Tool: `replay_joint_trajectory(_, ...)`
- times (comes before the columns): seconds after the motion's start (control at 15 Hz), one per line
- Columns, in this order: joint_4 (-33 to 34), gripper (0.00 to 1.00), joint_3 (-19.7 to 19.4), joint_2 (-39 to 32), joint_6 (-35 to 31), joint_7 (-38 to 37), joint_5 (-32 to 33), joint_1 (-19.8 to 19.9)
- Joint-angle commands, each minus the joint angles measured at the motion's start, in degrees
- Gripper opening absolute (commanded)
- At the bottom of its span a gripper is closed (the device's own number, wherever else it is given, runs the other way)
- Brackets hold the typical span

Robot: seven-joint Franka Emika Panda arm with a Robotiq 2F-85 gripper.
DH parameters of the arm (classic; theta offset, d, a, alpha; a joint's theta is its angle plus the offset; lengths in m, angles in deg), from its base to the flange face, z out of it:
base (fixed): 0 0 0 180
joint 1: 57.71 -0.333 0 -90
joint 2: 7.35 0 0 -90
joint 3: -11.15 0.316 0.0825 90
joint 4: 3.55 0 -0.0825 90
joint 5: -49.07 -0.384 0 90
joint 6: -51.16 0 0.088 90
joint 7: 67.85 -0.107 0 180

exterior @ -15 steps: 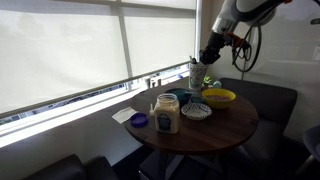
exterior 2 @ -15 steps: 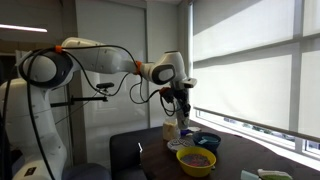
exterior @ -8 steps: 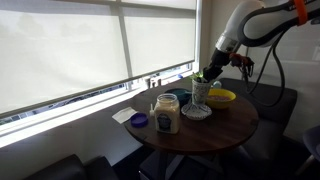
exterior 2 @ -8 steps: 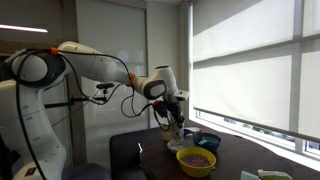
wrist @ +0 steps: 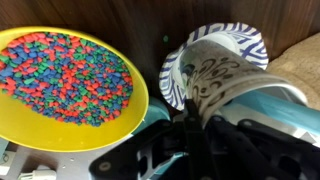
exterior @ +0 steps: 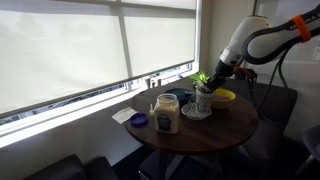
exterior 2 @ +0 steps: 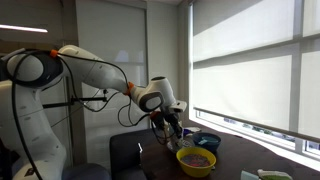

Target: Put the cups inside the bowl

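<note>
My gripper [exterior: 205, 85] is shut on the pale greenish-white cup [exterior: 203, 99] and holds it low over the white bowl with the dark blue pattern [exterior: 195, 112]. In the wrist view the patterned cup [wrist: 212, 78] sits between the fingers [wrist: 190, 120], with the striped bowl rim [wrist: 176, 82] right behind it. The dark teal bowl [exterior: 184, 97] stands on the table just behind the bowl; it also shows in an exterior view [exterior 2: 207, 141]. There the gripper [exterior 2: 172, 126] is low over the table.
A yellow bowl of coloured beads [wrist: 60, 75] sits close beside the patterned bowl, seen in both exterior views [exterior: 222, 96] [exterior 2: 196, 160]. A tall clear jar and a flat blue disc [exterior: 139, 121] stand on the round dark table [exterior: 215, 135]. Window blinds are behind.
The gripper has come down with the pale cup, from well above the table to just over the patterned bowl.
</note>
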Motion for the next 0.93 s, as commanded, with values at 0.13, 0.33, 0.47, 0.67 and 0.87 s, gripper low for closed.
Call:
replay_joint_trajectory(0.13,1.1,0.01,0.1,-2.6,-2.4,-0.9,-2.4,-0.7)
replay_joint_trajectory(0.33,1.8,0.30,0.3,-3.6,-1.5,-1.7,-1.2,-0.3)
replay_joint_trajectory(0.47,3.0,0.43,0.0,-4.1,-1.4,-1.3,-2.3,-0.5)
replay_joint_trajectory(0.67,6.5,0.63,-0.1,-3.8,0.2,-0.6,-4.4,-1.1)
replay_joint_trajectory(0.87,12.5,0.84,-0.3,-1.5,5.0,-0.3,-6.6,-1.5)
